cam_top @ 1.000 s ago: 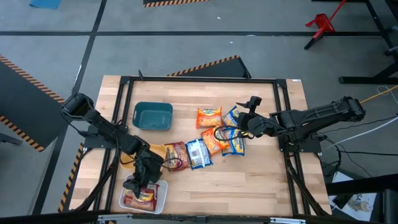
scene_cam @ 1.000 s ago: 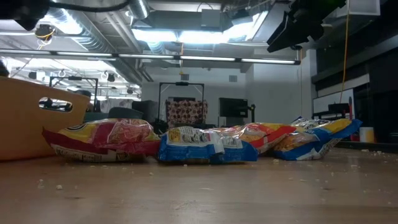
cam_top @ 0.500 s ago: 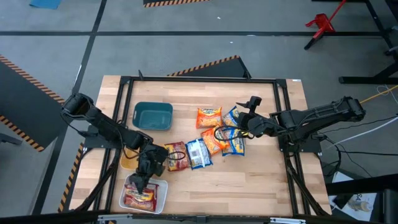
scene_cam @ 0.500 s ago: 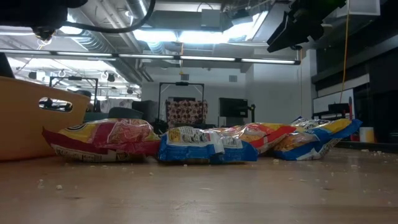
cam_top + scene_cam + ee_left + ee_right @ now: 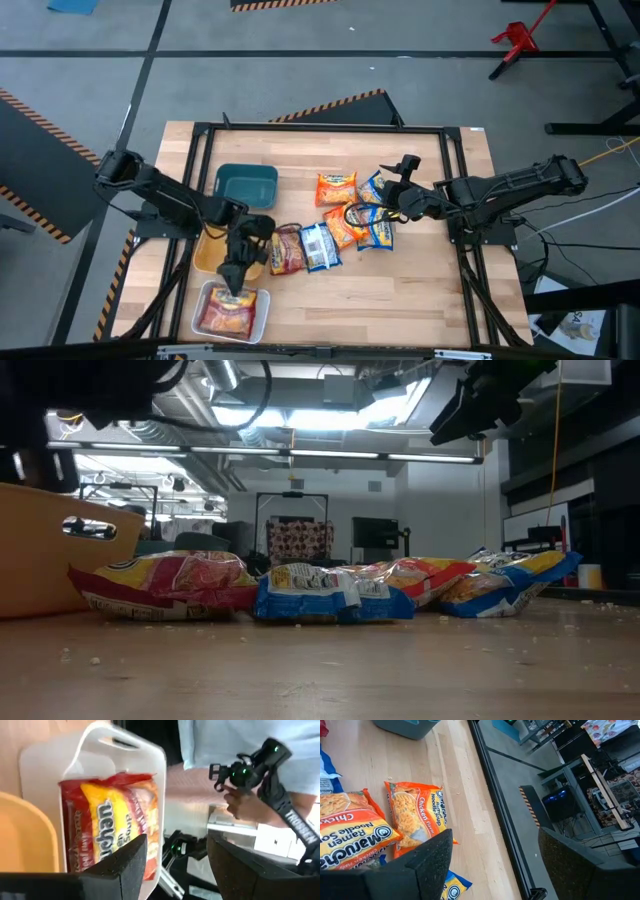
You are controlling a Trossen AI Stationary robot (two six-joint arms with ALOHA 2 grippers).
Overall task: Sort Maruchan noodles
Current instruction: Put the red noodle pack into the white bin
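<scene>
Maruchan noodles (image 5: 330, 232) mid-table, bare wood toward edges

- My left gripper (image 5: 172, 865) carries two dark, matte, blocky fingers.
- My right gripper (image 5: 492, 857) has rough black pads (image 5: 427, 857).
- Both arms are dark and jointed.

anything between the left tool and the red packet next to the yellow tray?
Nothing visible. The left tool is open and empty, above the white tray's far edge. The red packet lies flat beside the yellow tray, with no clear gap between; a blue packet borders its far side only.
</scene>
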